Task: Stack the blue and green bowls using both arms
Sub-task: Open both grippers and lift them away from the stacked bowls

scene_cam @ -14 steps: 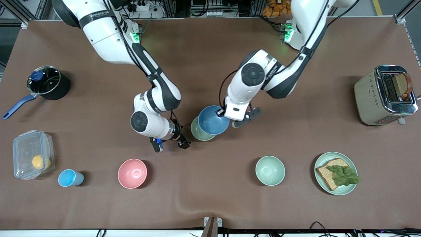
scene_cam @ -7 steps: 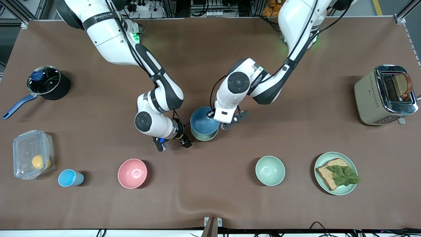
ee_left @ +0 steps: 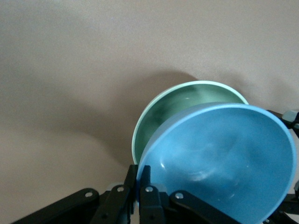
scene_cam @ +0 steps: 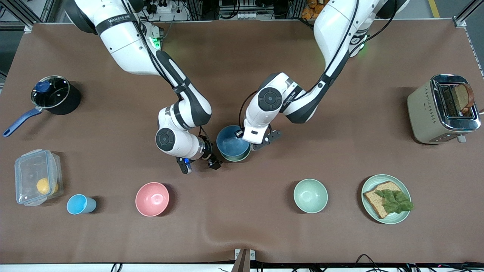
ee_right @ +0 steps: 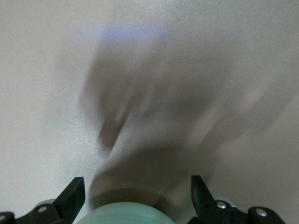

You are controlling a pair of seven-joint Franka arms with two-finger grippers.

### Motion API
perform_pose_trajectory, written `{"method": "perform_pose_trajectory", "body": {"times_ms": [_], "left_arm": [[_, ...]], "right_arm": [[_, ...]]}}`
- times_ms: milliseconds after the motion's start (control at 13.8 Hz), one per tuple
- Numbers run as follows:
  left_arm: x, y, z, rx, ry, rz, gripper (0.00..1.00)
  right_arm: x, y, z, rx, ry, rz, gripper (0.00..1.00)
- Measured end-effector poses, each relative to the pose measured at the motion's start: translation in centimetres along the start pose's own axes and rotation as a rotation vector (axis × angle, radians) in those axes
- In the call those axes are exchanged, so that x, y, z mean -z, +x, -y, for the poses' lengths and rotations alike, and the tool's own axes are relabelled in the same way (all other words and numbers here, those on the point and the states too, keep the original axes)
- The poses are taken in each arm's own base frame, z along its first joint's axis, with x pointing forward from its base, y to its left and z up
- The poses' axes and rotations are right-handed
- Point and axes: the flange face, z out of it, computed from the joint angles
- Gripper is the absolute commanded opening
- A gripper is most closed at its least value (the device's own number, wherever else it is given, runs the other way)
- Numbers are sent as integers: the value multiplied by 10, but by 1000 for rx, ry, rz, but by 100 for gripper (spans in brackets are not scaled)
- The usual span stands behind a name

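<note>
**Blue bowl lowered into the green bowl**

Since a second ago the left arm has carried the blue bowl (scene_cam: pixel 230 143) from an offset, raised spot to sit almost squarely over the green bowl (scene_cam: pixel 238 157), only a thin crescent of green rim showing in the front view. That arm comes down from its base at the table's top edge, elbow bent, wrist folded steeply over the bowls at mid-table. The left gripper (scene_cam: pixel 242 134) is clamped on the blue bowl's rim, its fingers (ee_left: pixel 145 196) pinched tight on the wall in the left wrist view, where the blue bowl (ee_left: pixel 219 163) is tilted and overlaps the green bowl (ee_left: pixel 161 109) rather than nesting flush.

The right arm reaches in from its own base, forearm angled down, wrist bent toward the bowls. The right gripper (scene_cam: pixel 199 163) hangs low just beside the green bowl, toward the right arm's end of the table. Its fingers (ee_right: pixel 70 198) are spread wide, holding nothing, with the green bowl's rim (ee_right: pixel 126 218) between them.
</note>
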Motion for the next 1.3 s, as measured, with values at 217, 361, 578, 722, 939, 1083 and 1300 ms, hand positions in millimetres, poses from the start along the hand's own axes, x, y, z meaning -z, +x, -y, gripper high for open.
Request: {"method": "perform_pose_trajectory", "body": {"times_ms": [217, 361, 578, 722, 939, 1083, 1300], "left_arm": [[-12, 5, 1, 4, -14, -5, 0], [-18, 8, 1, 8, -21, -7, 0], [-21, 10, 2, 8, -18, -7, 0], [-21, 10, 2, 9, -19, -8, 38], [-20, 13, 3, 12, -21, -10, 100], [-18, 14, 1, 12, -25, -11, 100], [-8, 17, -5, 13, -49, -20, 100]], "right_arm": [[-1, -1, 0, 2, 6, -2, 100], [-2, -2, 0, 3, 7, -3, 100], [-2, -2, 0, 4, 7, -3, 100], [-2, -2, 1, 6, 7, -4, 100], [-1, 1, 1, 12, 7, -10, 100], [-1, 2, 1, 14, 9, -11, 100], [0, 2, 2, 35, 10, -13, 100]]}}
